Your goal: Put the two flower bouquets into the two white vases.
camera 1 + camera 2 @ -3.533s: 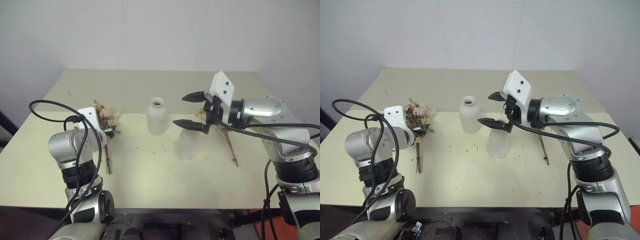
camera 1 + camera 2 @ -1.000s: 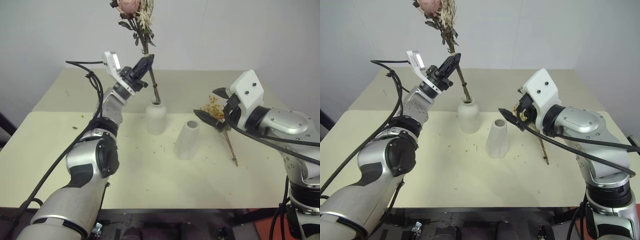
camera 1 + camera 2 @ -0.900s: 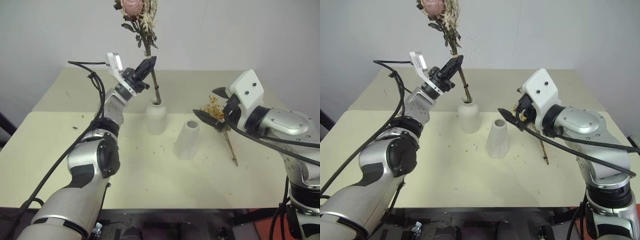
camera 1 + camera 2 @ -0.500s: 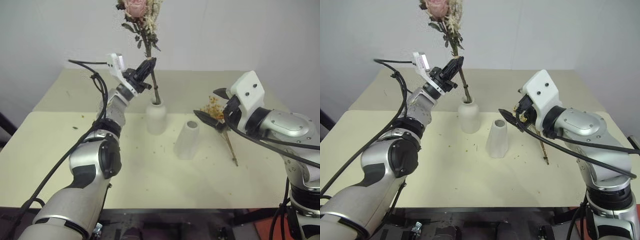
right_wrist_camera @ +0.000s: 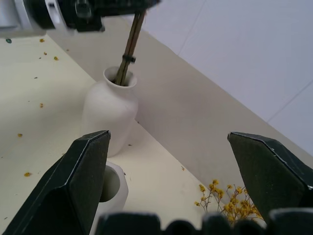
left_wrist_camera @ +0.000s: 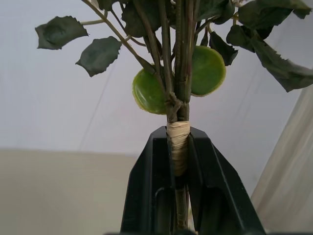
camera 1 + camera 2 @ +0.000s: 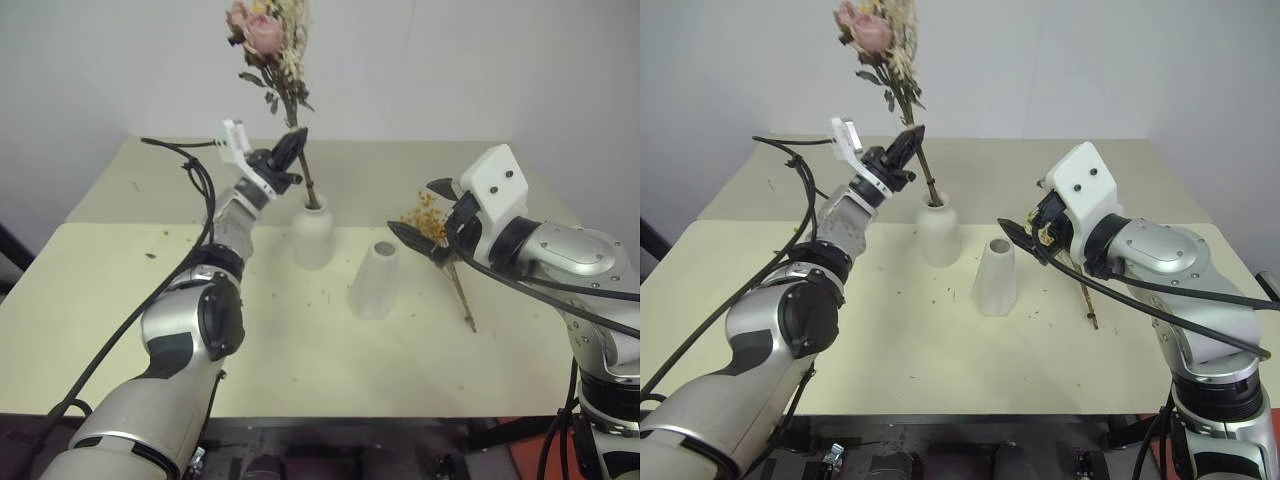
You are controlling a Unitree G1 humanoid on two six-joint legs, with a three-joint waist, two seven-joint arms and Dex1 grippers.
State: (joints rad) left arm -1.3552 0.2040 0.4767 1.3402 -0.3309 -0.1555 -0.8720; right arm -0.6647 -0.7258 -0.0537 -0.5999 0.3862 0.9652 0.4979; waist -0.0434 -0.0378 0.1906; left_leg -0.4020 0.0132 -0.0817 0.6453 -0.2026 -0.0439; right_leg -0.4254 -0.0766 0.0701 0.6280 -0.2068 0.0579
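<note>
1. Two white vases stood on the table (image 7: 120, 300): a bottle vase (image 7: 313, 236) farther back and a cone vase (image 7: 375, 281) just right of and nearer than it, apart from it.
2. Two bouquets were present. The rose bouquet (image 7: 268, 35) stood tilted, its stem ends inside the bottle vase's mouth and its heads high above.
3. The left gripper (image 7: 290, 152) was clamped on the rose stems above the vase; the left wrist view showed its two fingers (image 6: 146, 196) pressed against the taped stem bundle.
4. The yellow bouquet (image 7: 432, 225) lay on the table right of the cone vase, its stem (image 7: 462, 298) pointing toward the near edge.
5. The right gripper (image 7: 425, 212) hung over the yellow blossoms, fingers spread wide apart, holding nothing.
</note>
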